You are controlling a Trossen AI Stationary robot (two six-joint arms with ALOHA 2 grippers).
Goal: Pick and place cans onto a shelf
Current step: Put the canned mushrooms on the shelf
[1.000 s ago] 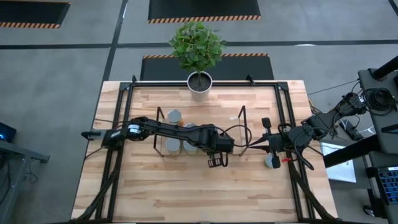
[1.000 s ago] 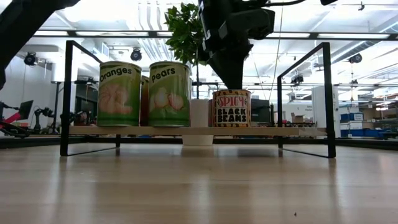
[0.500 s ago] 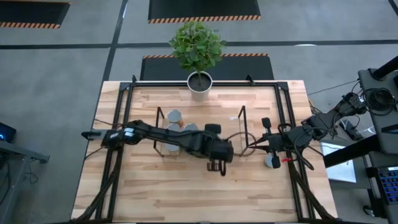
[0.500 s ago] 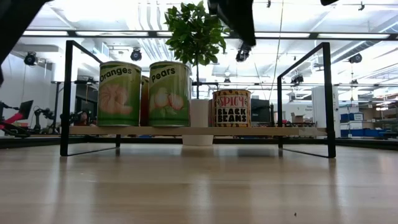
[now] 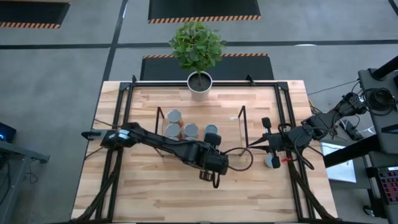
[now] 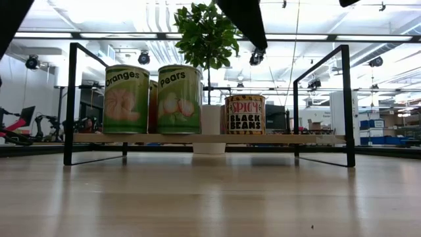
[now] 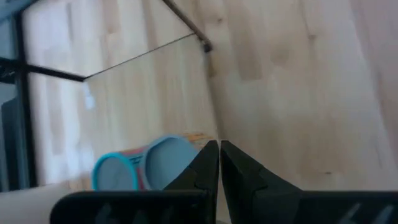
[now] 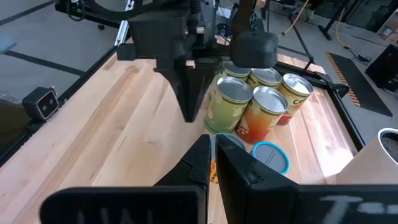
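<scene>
Seven cans (image 5: pixel 191 130) stand on the shelf (image 5: pixel 241 124); left gripper (image 5: pixel 211 178), at its 5 o'clock, is pressed together, empty, and should part before reaching; right gripper (image 5: pixel 251 147) waits together.

Robotics lab or workshop: open hall with ceiling lights (image 6: pixel 141 58), grey floor marked by hazard-striped mats (image 5: pixel 204 10), equipment racks (image 6: pixel 380 122) at 3 o'clock, wooden workbench (image 5: pixel 186 193).
</scene>
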